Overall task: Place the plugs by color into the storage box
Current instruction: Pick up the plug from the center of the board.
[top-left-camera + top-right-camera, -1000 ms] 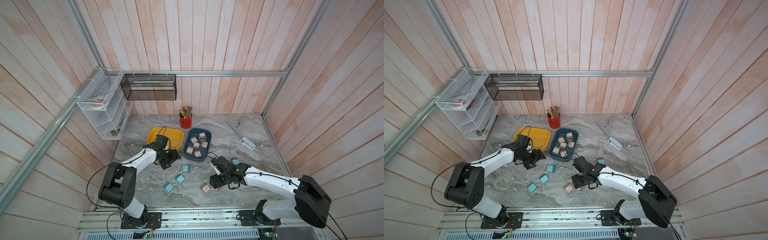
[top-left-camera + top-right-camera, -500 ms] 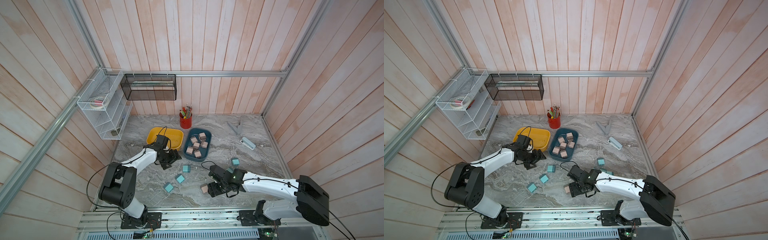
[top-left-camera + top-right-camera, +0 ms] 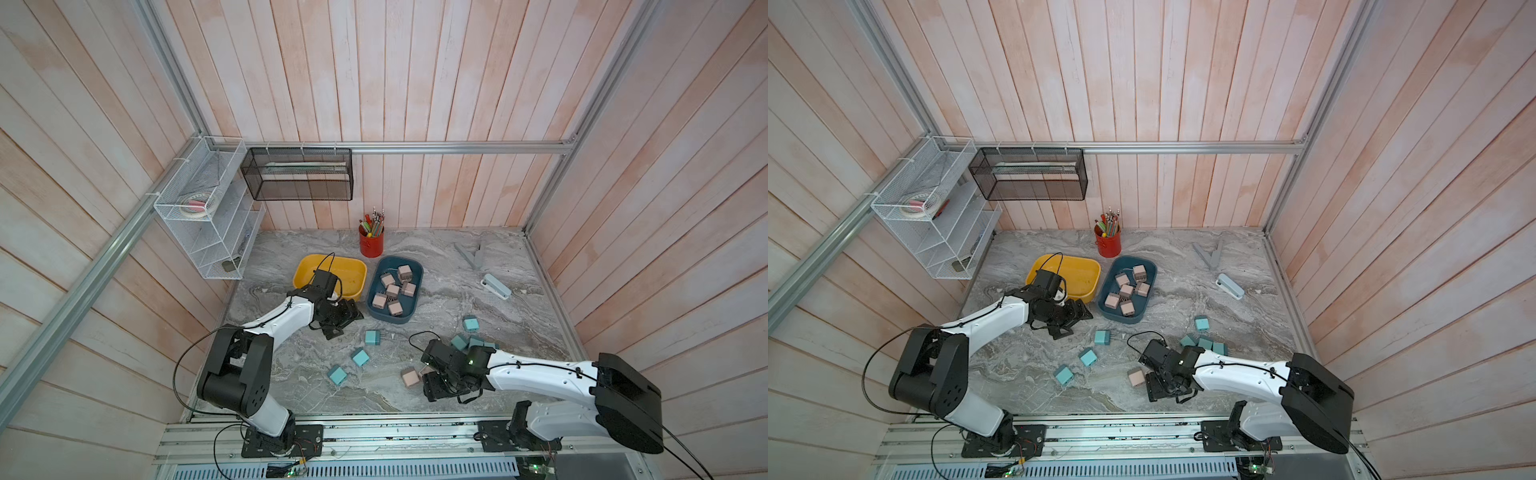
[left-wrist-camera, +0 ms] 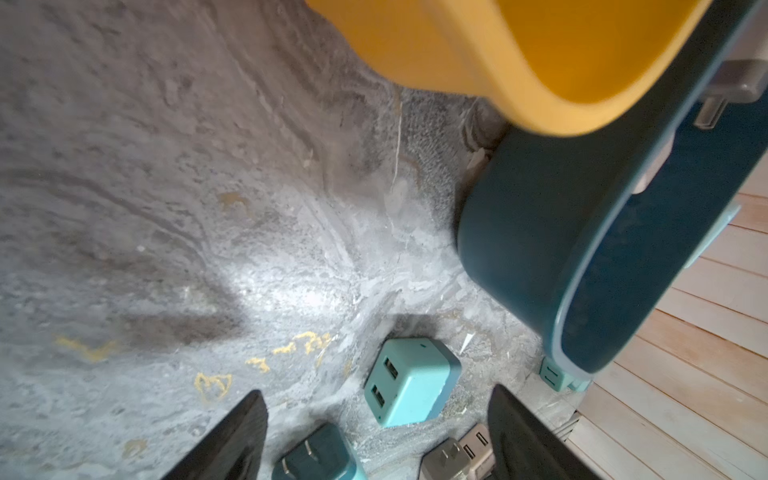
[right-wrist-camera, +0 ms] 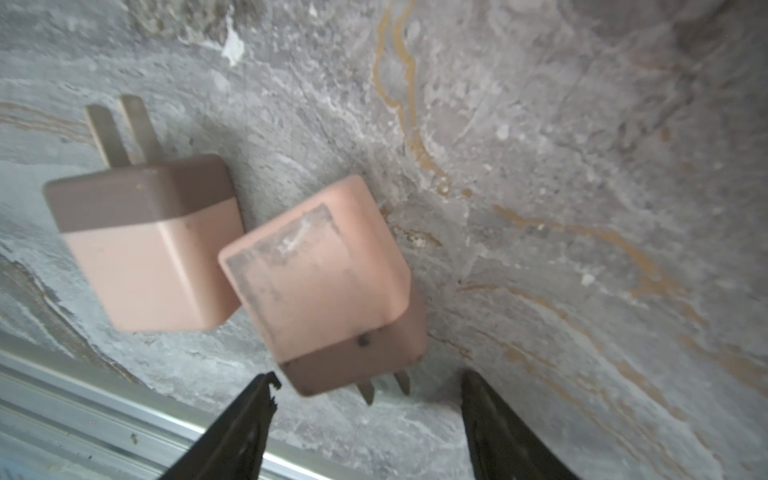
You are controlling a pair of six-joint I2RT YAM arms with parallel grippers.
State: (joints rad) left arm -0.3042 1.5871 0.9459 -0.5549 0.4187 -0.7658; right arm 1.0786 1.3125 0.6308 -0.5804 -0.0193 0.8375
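Target pink plug (image 5: pixel 328 282) lies on its side near the table (image 3: pixel 449 299) edge by the arm bases, just beside a second pink plug (image 5: pixel 145 245), prongs pointing at the right gripper (image 5: pixel 369 377), whose jaws stand apart and empty with the prong end between the tips; I'd advance until the jaws flank the flat pink sides, not the prongs, then close without nudging the neighbour and carry to the blue bin (image 3: pixel 419 274) holding the other pinks. Body: rounded cube, pale pink, brown prong cap, scuffed top face; left gripper (image 3: pixel 343 322) sits spread and empty by the yellow bin (image 3: pixel 349 278), teal plugs (image 3: pixel 374 337) loose mid-table.
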